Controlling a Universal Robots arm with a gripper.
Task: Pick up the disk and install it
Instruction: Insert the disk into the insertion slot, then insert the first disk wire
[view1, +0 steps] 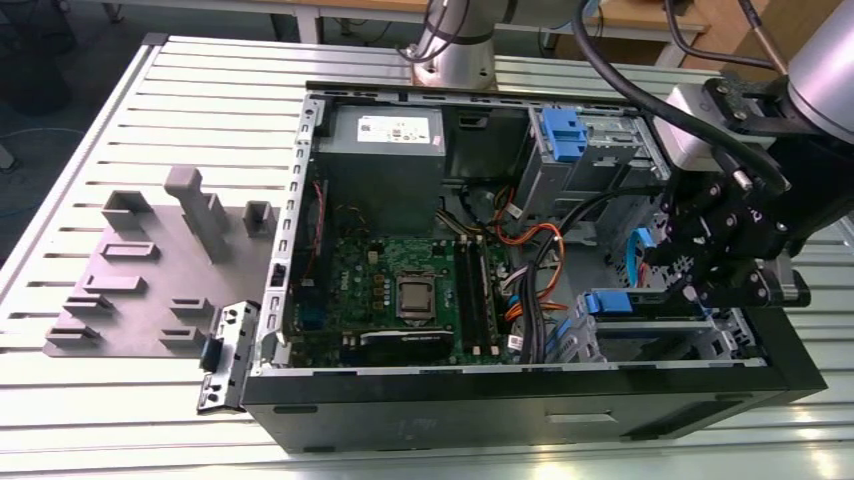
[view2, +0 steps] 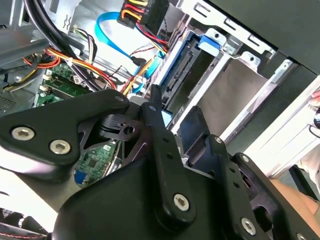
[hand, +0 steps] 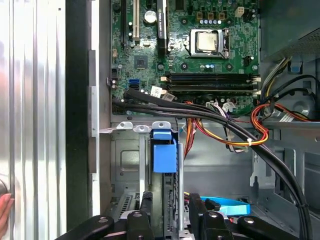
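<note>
The disk (hand: 164, 157) stands on edge in the lower drive cage (view1: 654, 335) of the open computer case, its blue carrier tab toward the motherboard. In the exterior view the blue tab of the disk (view1: 610, 301) shows at the case's right side, just left of my black gripper (view1: 701, 290). In the first wrist view my gripper (hand: 170, 210) straddles the disk's upper edge, one finger standing clear on each side. The second wrist view shows the disk's connector edge (view2: 182, 70) and blue frame beyond my gripper (view2: 172, 117).
Black, orange and yellow cables (hand: 225, 120) cross close above the cage. The motherboard (view1: 400, 290), a grey power supply (view1: 384, 135) and another blue carrier (view1: 562, 135) fill the case. A grey fixture plate (view1: 147, 270) lies on the slatted table. A hand (hand: 4, 210) shows beside the case.
</note>
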